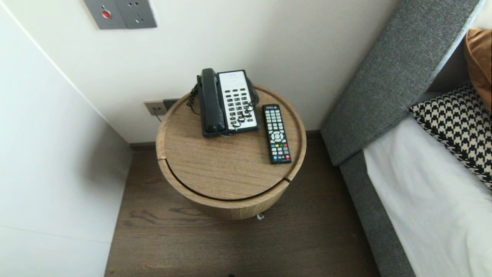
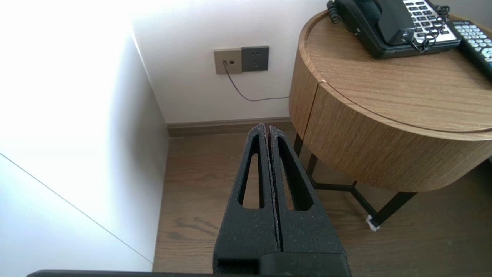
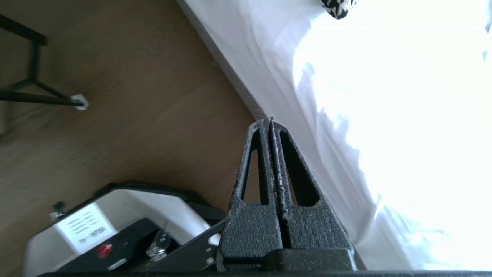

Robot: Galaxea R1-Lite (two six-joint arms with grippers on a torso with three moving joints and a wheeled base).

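Here, round wooden table [image 1: 223,169] beside bed [image 1: 423,207].

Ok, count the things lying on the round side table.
2. The phone sits at the back of the table, by the wall; the remote lies beside it, on the bed's side. Nothing seems hidden.

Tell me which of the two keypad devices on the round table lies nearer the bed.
The slim black remote control, on the side toward the bed; the corded telephone sits beside it, farther away.
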